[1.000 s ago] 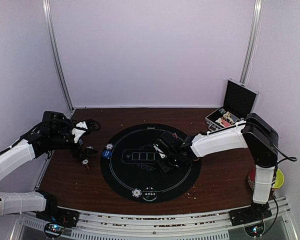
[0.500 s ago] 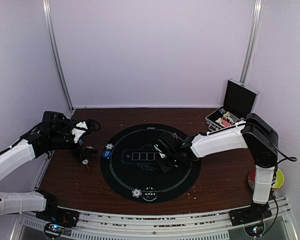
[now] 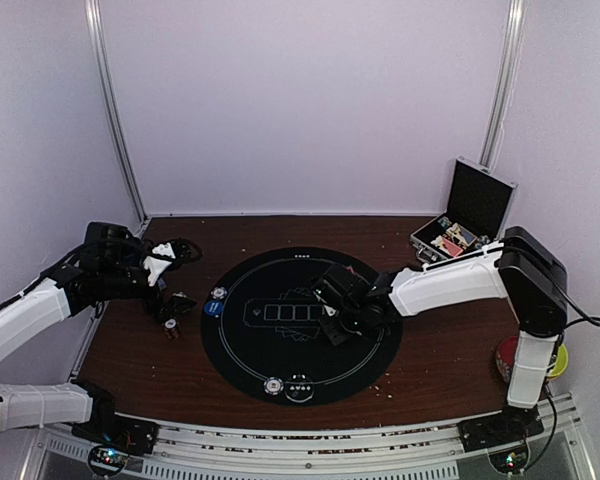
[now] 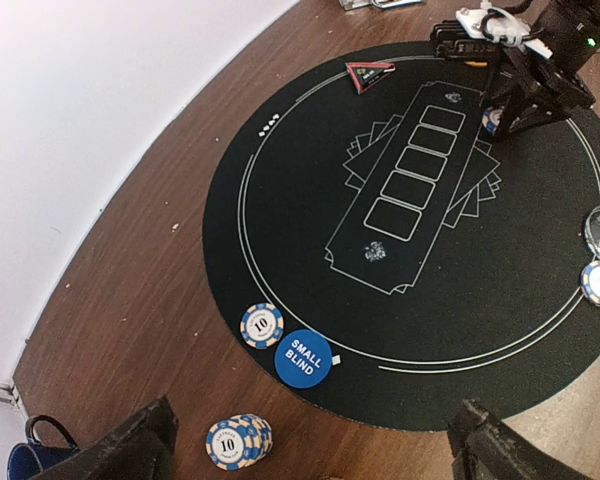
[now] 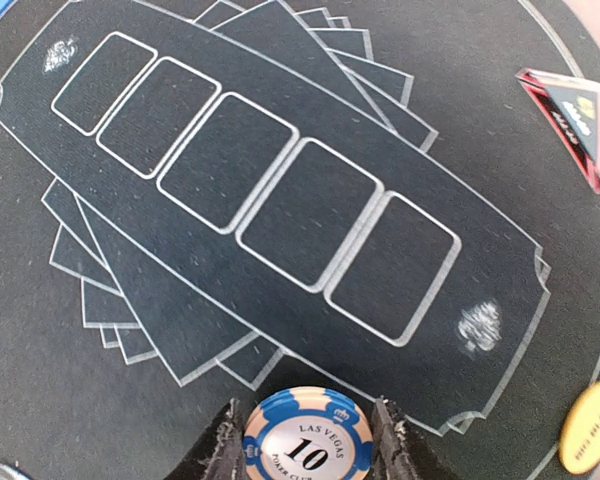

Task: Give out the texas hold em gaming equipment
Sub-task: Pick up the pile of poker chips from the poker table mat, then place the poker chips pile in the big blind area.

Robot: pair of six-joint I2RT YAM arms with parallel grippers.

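L gripper (image 4: 315, 455): fingers spread wide, nothing between them, over bare wood nr a chip stack (image 4: 238, 441). Single chip (image 4: 262, 325) and blue disc (image 4: 302, 358) side by side at mat (image 4: 310, 200) rim. Red triangle (image 4: 368, 73) on mat's far side. R gripper (image 5: 308, 447): pinching a 10 chip (image 5: 308, 428) low over mat, beside the printed card boxes. Yellow disc (image 5: 590, 428) to its right.

This is a robotics lab test cell, not a card room. Plain pale wall panels (image 3: 300, 100) close the space in, held by bare aluminium posts (image 3: 115, 110) at 10 and 2 o'clock. Two white robot arms (image 3: 450, 280) are bolted to a slotted aluminium rail (image 3: 300, 445) at 6 o'clock, along the edge of a brown wooden table (image 3: 430, 350). The round black poker mat (image 3: 250, 345) and a "Las Vegas" poker chip (image 5: 308, 440) are staged props.
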